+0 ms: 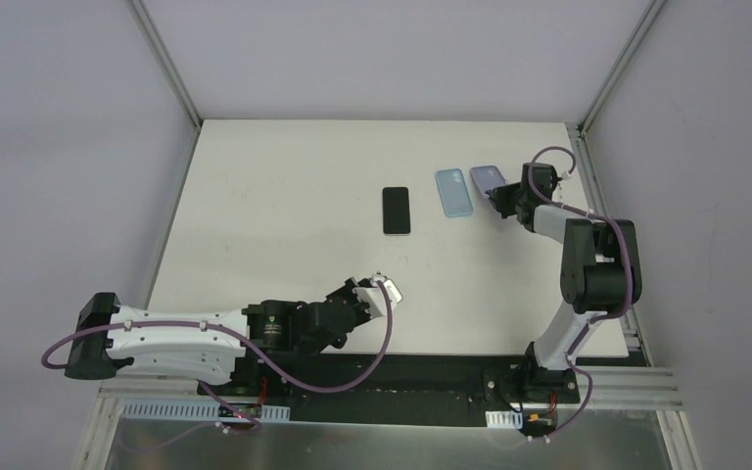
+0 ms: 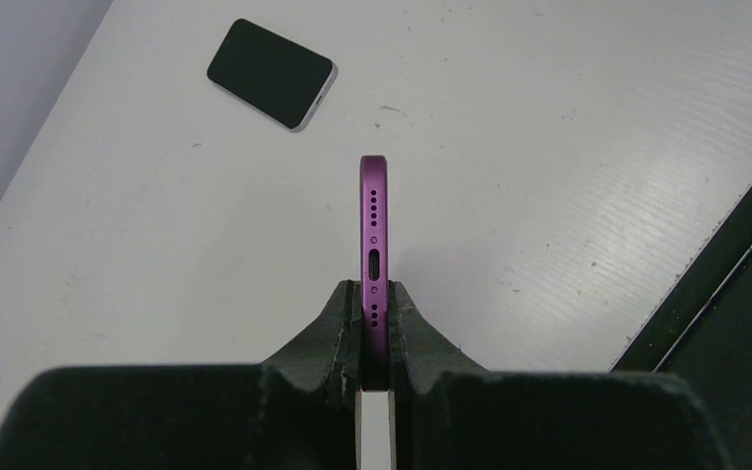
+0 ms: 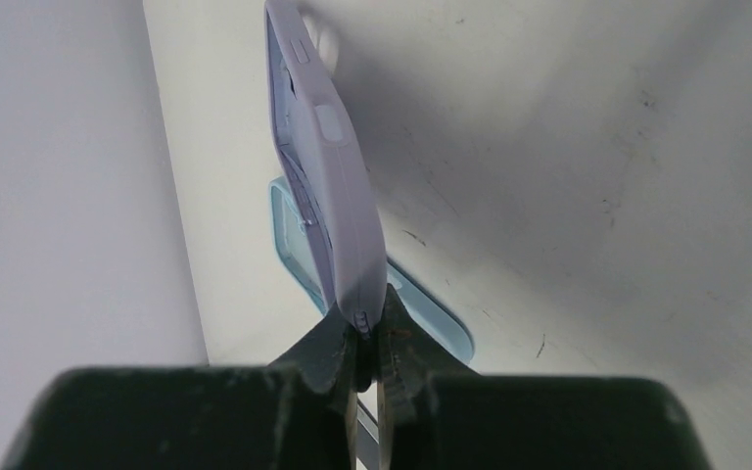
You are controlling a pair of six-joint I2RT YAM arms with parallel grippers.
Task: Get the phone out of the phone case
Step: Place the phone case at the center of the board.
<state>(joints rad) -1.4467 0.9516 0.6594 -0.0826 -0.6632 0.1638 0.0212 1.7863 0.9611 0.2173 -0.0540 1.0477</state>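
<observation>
Overhead, we see the left gripper (image 1: pixel 384 290) raised well above the near part of the white table (image 1: pixel 284 215), with something pale between its fingers that is too small to name from up here. The right gripper (image 1: pixel 502 201) sits toward the far right, its tips on the near end of a lavender case (image 1: pixel 487 178). A light blue case (image 1: pixel 453 192) lies flat just beside that one, and a black phone (image 1: pixel 396 211) lies flat a little further left, apart from both arms.

Next, the left wrist view settles what the top view could not. The left gripper (image 2: pixel 374 294) is pinched narrow on a purple phone (image 2: pixel 374 255), held edge-on so that its port and speaker holes face the camera, bare of any case. The black phone (image 2: pixel 271 73) lies on the table beyond it.

Lastly, the right wrist view shows the right gripper (image 3: pixel 362 318) clamped tight on the lavender case (image 3: pixel 328 166), which stands tilted above the table, side buttons toward us. The light blue case (image 3: pixel 431 328) lies flat beneath and behind it. We cannot tell from this edge-on angle what the lavender case holds.
</observation>
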